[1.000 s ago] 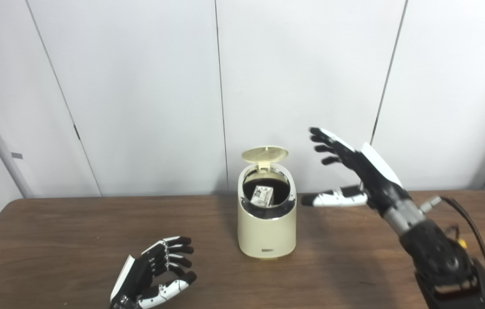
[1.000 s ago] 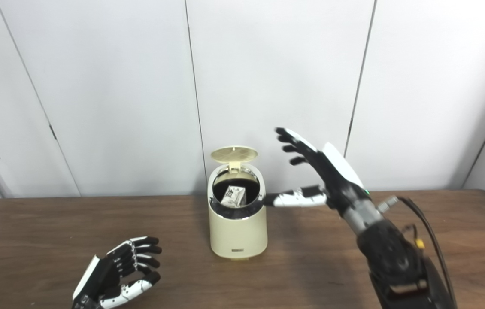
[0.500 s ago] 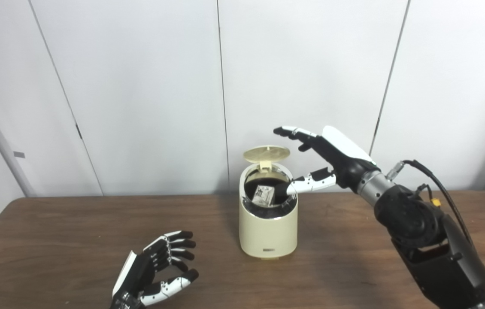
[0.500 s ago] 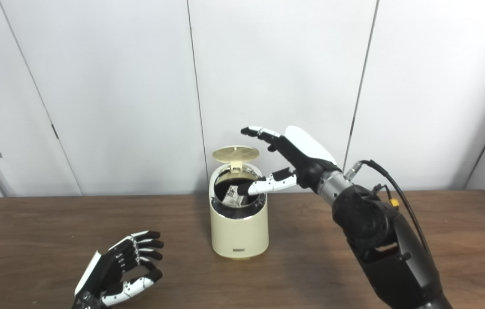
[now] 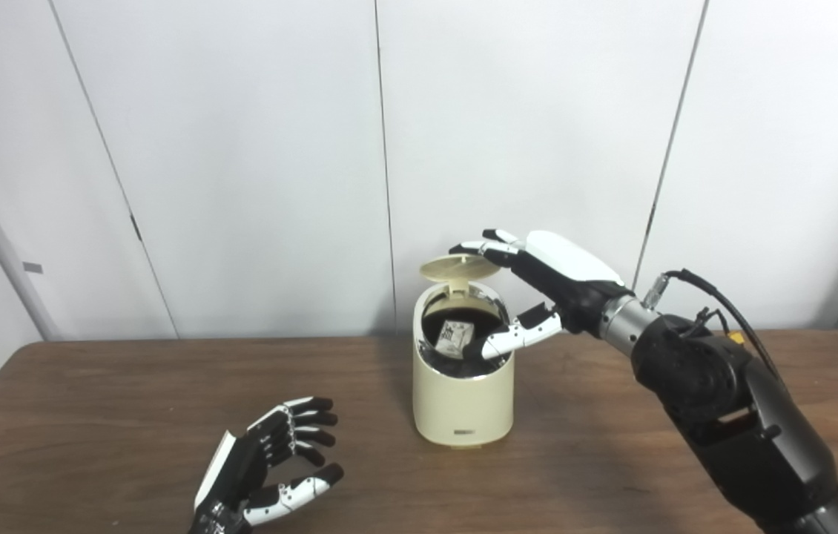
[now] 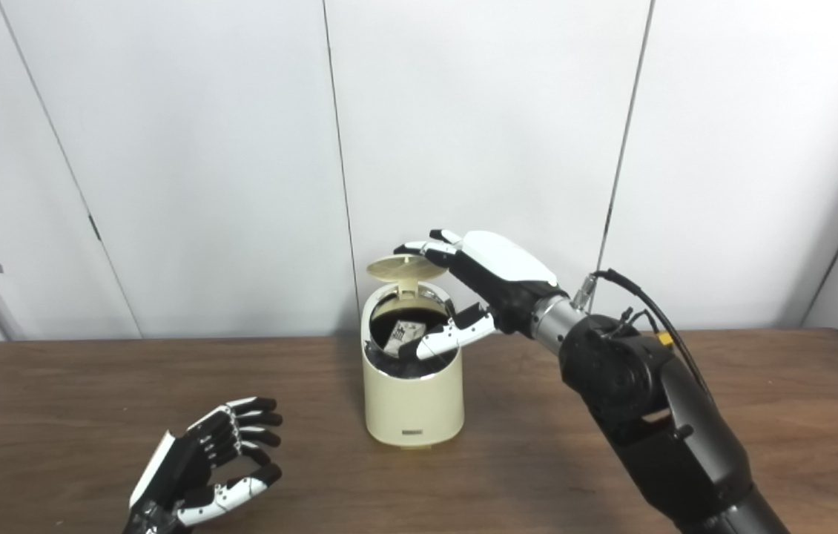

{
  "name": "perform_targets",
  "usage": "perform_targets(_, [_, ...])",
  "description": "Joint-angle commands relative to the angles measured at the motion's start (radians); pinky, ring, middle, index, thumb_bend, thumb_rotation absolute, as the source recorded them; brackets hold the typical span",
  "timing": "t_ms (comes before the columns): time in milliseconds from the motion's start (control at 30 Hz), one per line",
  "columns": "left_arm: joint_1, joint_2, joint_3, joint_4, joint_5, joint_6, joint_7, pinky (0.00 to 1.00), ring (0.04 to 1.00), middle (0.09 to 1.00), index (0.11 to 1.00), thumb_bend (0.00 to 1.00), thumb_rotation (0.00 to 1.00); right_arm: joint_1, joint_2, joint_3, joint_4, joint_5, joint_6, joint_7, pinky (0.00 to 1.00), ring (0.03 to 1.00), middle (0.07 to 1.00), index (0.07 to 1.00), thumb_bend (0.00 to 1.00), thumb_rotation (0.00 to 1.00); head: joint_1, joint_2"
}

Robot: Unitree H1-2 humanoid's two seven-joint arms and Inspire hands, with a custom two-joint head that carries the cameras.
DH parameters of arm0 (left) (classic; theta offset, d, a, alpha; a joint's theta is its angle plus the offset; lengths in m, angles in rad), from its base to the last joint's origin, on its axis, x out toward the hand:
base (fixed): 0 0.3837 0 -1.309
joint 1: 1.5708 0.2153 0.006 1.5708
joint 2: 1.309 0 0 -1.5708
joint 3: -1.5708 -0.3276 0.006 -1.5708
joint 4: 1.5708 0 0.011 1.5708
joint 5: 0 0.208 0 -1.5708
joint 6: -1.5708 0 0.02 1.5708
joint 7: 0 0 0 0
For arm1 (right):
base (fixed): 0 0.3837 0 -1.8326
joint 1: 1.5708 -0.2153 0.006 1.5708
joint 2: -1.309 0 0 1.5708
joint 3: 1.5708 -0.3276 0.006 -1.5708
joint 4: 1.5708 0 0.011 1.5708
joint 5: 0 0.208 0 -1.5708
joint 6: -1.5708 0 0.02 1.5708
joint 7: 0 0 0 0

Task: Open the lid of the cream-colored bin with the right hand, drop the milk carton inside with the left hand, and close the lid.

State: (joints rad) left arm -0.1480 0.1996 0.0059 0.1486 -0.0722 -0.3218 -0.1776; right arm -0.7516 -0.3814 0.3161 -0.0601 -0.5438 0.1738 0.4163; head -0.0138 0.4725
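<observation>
The cream-colored bin (image 5: 463,397) stands upright near the middle of the brown wooden bench (image 5: 93,400), close to its far edge and in front of a white panelled wall (image 5: 241,148). Its round lid (image 5: 460,268) is raised on the rear hinge and tilted back, leaving the dark opening exposed. The milk carton (image 5: 454,337) lies inside the bin, tilted, its printed white face visible through the opening.

The right hand (image 5: 549,278) is positioned above and to the right of the bin, palm facing down. Its fingers (image 5: 480,246) are extended over the top edge of the raised lid; whether they actually touch the lid cannot be told from either view. The thumb (image 5: 512,340) reaches across the right side of the bin's rim, over the opening. The hand is spread and grips nothing (the lid sits between fingers and thumb but is not clamped). The right forearm runs down to the bottom right, with a black cable (image 5: 708,293) looped beside the wrist.

The left hand (image 5: 263,467) is near the front edge of the bench, well apart from the bin, to its left. It is turned on its side, fingers loosely curled with clear gaps between them and the thumb, and holds nothing.
</observation>
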Motion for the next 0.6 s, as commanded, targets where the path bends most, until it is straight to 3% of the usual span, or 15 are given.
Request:
perform_targets(0, [0.012,-0.017,-0.005,0.032,0.004,-0.022,0.005,0.52,0.628,0.708,0.760,0.65,0.12,-0.056,-0.018,-0.013,-0.022,-0.006,-0.037,-0.006,0.87,1.000,0.887,0.863,0.77,0.51,0.002,0.003])
perform_targets(200, [0.013,-0.016,-0.004,0.029,-0.002,-0.018,0.002,0.51,0.625,0.706,0.760,0.66,0.14,-0.033,-0.023,-0.019,-0.041,-0.028,-0.054,-0.011,0.87,0.999,0.860,0.836,0.77,0.51,0.004,0.007])
perform_targets(367, [0.015,-0.016,-0.002,0.020,-0.004,-0.008,0.003,0.52,0.630,0.710,0.764,0.66,0.14,-0.012,-0.039,-0.015,-0.069,-0.047,-0.076,-0.008,0.99,0.997,0.832,0.824,0.76,0.51,0.004,0.012])
perform_targets(567, [0.015,-0.017,-0.002,0.015,0.017,-0.009,0.014,0.53,0.633,0.707,0.757,0.65,0.13,0.015,-0.054,-0.007,-0.099,-0.102,-0.102,-0.003,0.98,0.974,0.810,0.811,0.77,0.52,0.006,0.017])
